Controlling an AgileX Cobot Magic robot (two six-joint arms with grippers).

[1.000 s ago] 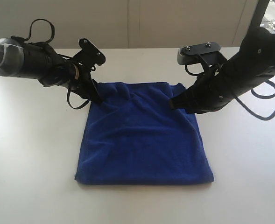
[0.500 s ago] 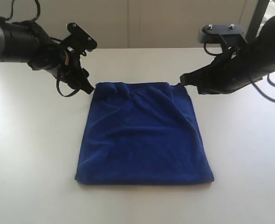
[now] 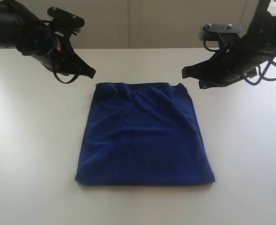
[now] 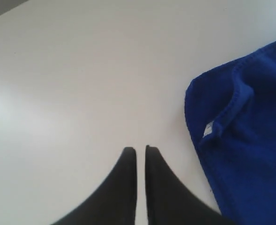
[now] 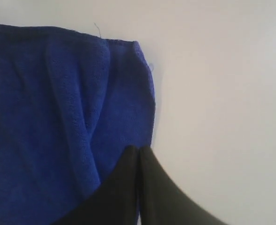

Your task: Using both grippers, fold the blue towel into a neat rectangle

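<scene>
The blue towel (image 3: pixel 145 133) lies flat on the white table (image 3: pixel 30 154) as a folded, nearly square shape, with wrinkles along its far edge. My left gripper (image 3: pixel 92 73) hovers just off the towel's far left corner, shut with nothing in it. In the left wrist view its fingertips (image 4: pixel 140 150) stand over bare table beside the towel (image 4: pixel 245 140), whose small white label (image 4: pixel 208 130) shows at the corner. My right gripper (image 3: pixel 185 72) hangs shut and empty by the far right corner. The right wrist view has its tips (image 5: pixel 138 149) over the towel's edge (image 5: pixel 58 117).
A pale wall (image 3: pixel 142 23) rises behind the table's far edge. Bare tabletop surrounds the towel on every side. A dark stand (image 3: pixel 258 16) is at the far right behind the right arm.
Both grippers have let go of the towel's far corners and drawn outward, left up and to the left, right to the right. The towel stays folded where it lay.
</scene>
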